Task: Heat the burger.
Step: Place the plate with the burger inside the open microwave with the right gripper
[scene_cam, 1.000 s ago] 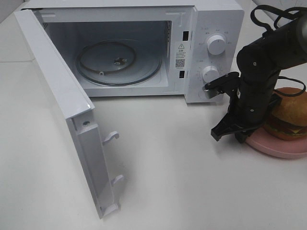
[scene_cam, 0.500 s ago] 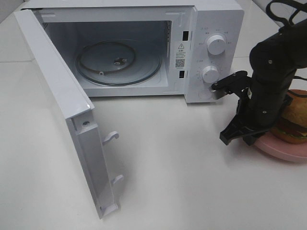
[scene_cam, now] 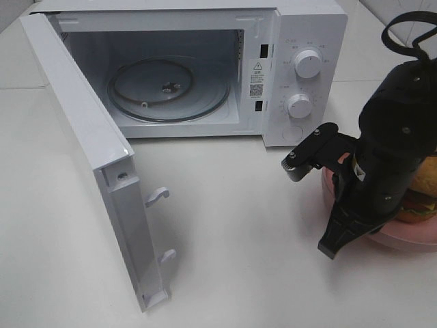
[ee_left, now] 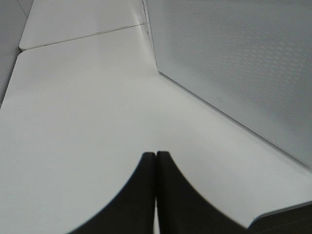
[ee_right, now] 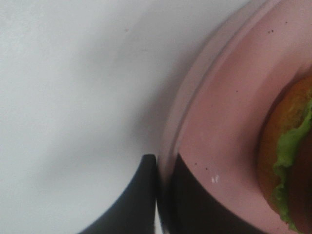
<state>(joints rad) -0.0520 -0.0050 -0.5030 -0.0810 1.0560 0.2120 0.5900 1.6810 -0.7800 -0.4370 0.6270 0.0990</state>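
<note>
Item, microwave (scene_cam: 328,27): upper middle of the high view, on the bench (scene_cam: 239,239). Door (scene_cam: 82,137) swung fully out to the left, so the cavity is laid open for loading. Glass turntable (scene_cam: 167,89) inside is bare.

Item, burger (scene_cam: 425,195): far right edge of the high view, seated on the pink plate (scene_cam: 410,240), outside the oven and well apart from the cavity. It is largely hidden there by the arm; bun and lettuce are seen in the right wrist view. Plate judged to serve as the carrier, so that the food itself need not be squeezed.

Item, right gripper (ee_right: 163,165): lowered at the plate's near-left rim, jaws drawn almost together with the rim pinched between them, one finger outside on the bench side and one inside on the plate's face. The burger is not touched. The hold is judged a thin edge pinch, suited to dragging or lifting the plate toward the cavity, with tipping a risk. Heating not yet begun.

Item, left gripper (ee_left: 156,161): out of the high view; jaws pressed together, nothing held, parked over the bench beside the door's meshed panel (ee_left: 234,63), clear of the loading path
</note>
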